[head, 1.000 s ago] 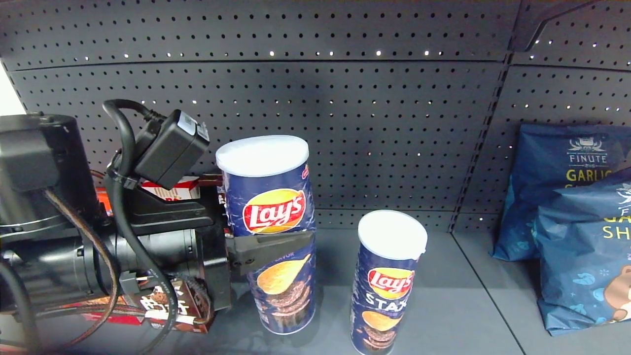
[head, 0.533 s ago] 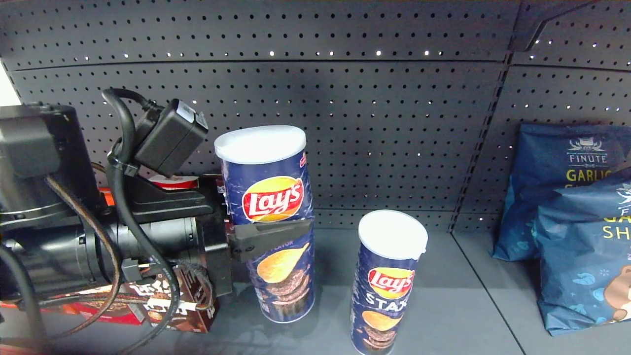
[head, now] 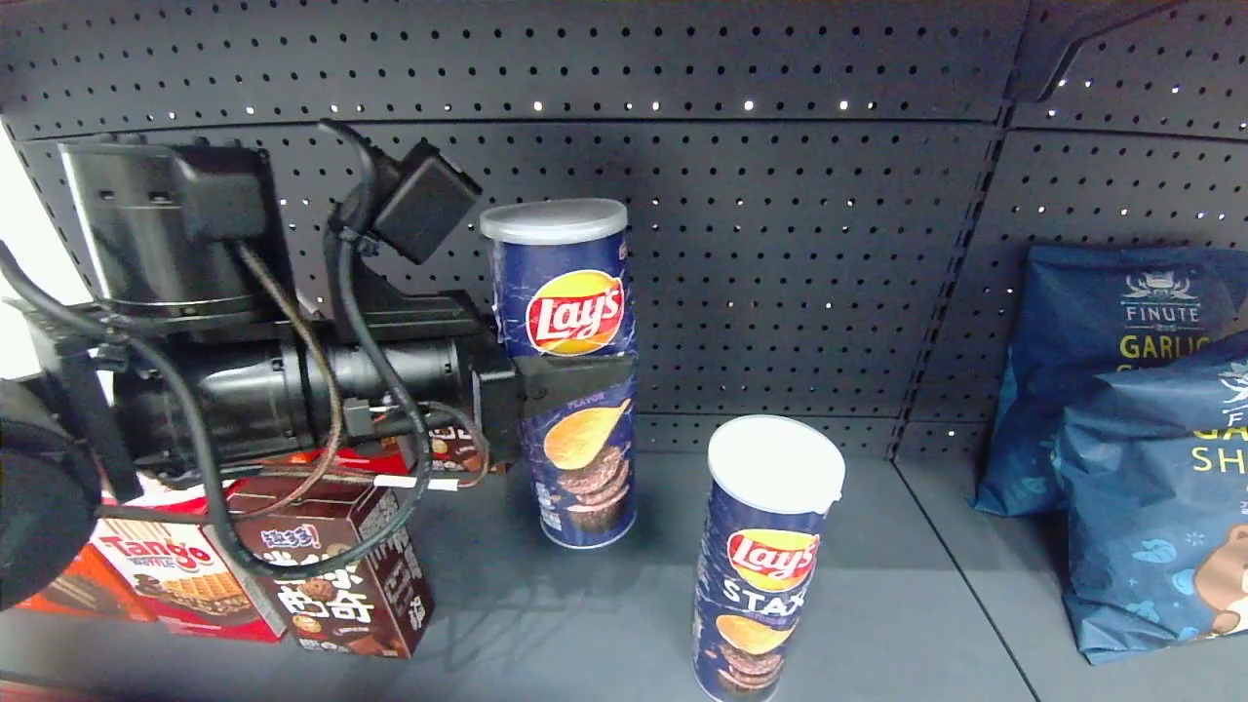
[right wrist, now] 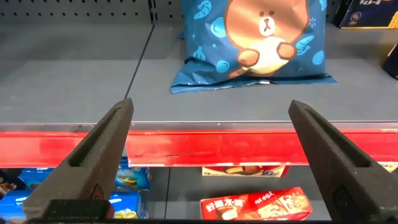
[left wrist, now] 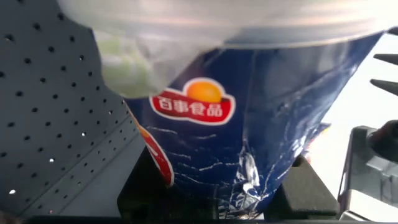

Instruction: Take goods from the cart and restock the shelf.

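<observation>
My left gripper (head: pixel 575 369) is shut on a tall blue chip can (head: pixel 570 370) with a pale lid, holding it upright near the back of the grey shelf (head: pixel 877 585), close to the pegboard. In the left wrist view the chip can (left wrist: pixel 249 137) sits between the jaws, its lid close to the lens. A second blue chip can (head: pixel 765 556) stands upright nearer the front, to the right of the held one. My right gripper (right wrist: pixel 211 155) is open in front of a red shelf edge (right wrist: pixel 205 149), with nothing between its fingers.
Biscuit boxes (head: pixel 331 575) lie on the shelf's left side under my left arm. Blue snack bags (head: pixel 1141 448) lean at the right. Beyond the right gripper, a blue bag with a bear (right wrist: pixel 255 43) lies on a shelf; boxes (right wrist: pixel 255 205) sit on the shelf below.
My left arm has carried the chip can back toward the pegboard and slightly right. The second can and the bags have not moved.
</observation>
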You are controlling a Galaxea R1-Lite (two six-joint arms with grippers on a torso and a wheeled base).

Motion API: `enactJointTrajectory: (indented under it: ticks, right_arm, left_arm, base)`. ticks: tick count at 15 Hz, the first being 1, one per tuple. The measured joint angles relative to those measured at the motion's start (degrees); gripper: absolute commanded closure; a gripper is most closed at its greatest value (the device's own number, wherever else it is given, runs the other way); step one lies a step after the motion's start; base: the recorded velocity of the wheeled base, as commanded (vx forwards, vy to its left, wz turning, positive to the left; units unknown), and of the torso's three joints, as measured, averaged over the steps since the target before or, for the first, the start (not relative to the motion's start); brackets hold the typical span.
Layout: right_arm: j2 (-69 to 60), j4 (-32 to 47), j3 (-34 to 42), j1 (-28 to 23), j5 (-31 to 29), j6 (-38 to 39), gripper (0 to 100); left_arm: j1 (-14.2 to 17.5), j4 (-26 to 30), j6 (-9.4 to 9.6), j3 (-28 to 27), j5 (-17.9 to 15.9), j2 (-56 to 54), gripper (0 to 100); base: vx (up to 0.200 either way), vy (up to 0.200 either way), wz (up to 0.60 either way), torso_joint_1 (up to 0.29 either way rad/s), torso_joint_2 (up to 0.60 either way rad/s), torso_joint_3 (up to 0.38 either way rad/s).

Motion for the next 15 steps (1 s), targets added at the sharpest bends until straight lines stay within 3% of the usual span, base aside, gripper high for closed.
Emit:
enactJointTrajectory:
  ticks: [4,6,15]
  right_arm:
    - [0.0,0.0,0.0,0.0,0.0,0.0,0]
    - [0.0,0.0,0.0,0.0,0.0,0.0,0]
    - [0.1,0.0,0.0,0.0,0.0,0.0,0]
  left_arm:
    - [1.0,-4.5,4.44,-4.1,-0.1,9.6,100]
    - [1.2,-7.8,5.41,-5.9,-0.2,14.4,100]
    - [0.9,-10.8,5.23,-13.0,-0.2,26.4,100]
  base:
    - [0.0,0.0,0.0,0.0,0.0,0.0]
    - [0.0,0.0,0.0,0.0,0.0,0.0]
    - [0.0,0.0,0.0,0.0,0.0,0.0]
